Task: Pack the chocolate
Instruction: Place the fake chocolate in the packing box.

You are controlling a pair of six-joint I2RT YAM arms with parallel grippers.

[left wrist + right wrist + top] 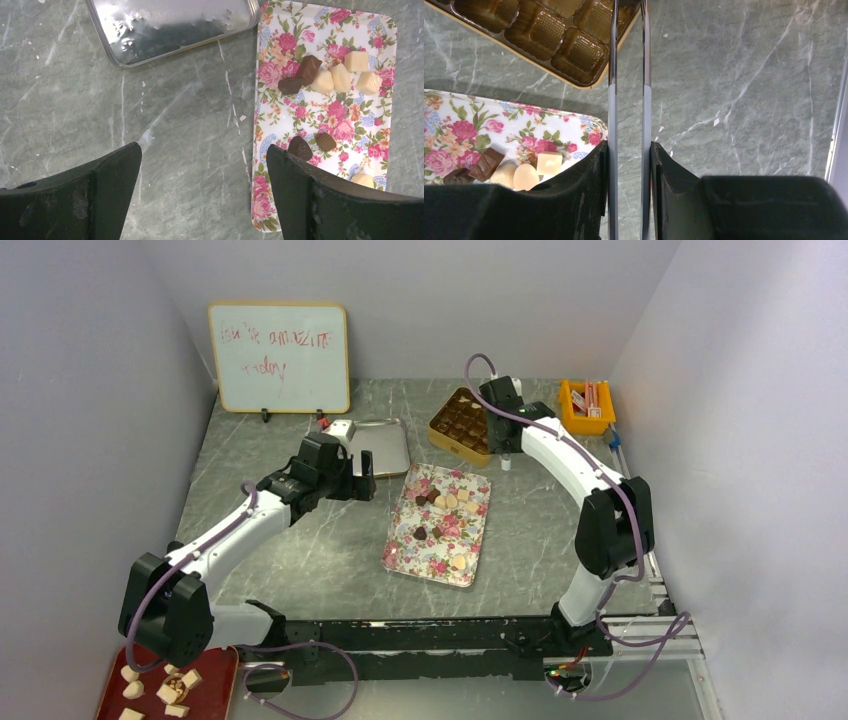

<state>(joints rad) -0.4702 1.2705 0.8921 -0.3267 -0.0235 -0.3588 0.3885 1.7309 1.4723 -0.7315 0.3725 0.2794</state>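
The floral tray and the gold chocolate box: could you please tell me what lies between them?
Only a bare strip of the grey marble table separates the floral tray from the gold chocolate box; the right wrist view shows it.

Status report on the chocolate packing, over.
Left gripper open, hovering by the rose-patterned rectangular tray. Right gripper shut on thin metal tongs, near the gold box with brown moulded insert. Small brown and cream chocolates on the tray. No obstruction seen.

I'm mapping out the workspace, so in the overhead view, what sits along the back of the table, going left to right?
whiteboard → silver metal tray → gold chocolate box → orange bin
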